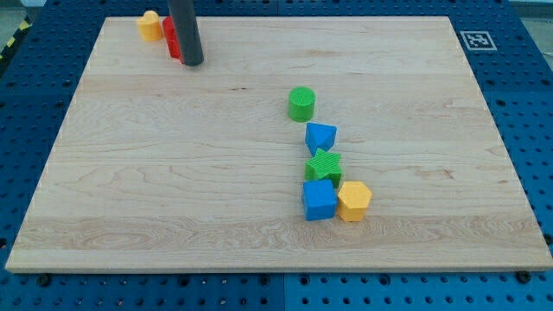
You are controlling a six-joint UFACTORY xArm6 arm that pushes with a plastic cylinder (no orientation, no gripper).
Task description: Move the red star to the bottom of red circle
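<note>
My tip (192, 62) rests on the board near the view's top left corner. Red block material (173, 41) shows just to the left of the rod and touching it. The rod hides most of it. I cannot tell whether this is one red block or two, nor make out a star or a circle shape. A yellow block (151, 24) sits just left of the red, at the board's top edge.
A line of blocks runs down the middle right: a green cylinder (301, 104), a blue triangle-like block (320, 136), a green star (324, 164), a blue cube (319, 199) and a yellow hexagon (353, 200). A printed marker (478, 40) sits at the board's top right corner.
</note>
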